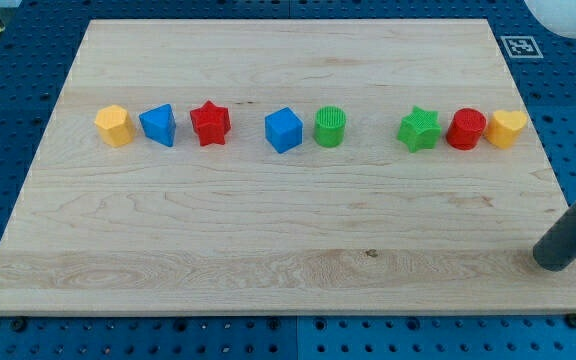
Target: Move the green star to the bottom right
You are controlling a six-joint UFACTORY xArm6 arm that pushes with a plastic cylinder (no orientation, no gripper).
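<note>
Our tip (552,264) rests at the board's (268,230) bottom-right edge — a bare rod with nothing to grasp, touching no block.

We see the green star (419,129) up in the row toward the view's right, just beside the red cylinder (466,129), which sits against the yellow heart (507,129); a green cylinder (330,127) stands well apart to its left. We judge the approach is not yet begun — next we must bring our tip round above and left of the star, then push it down and right, clear of the red cylinder.
</note>
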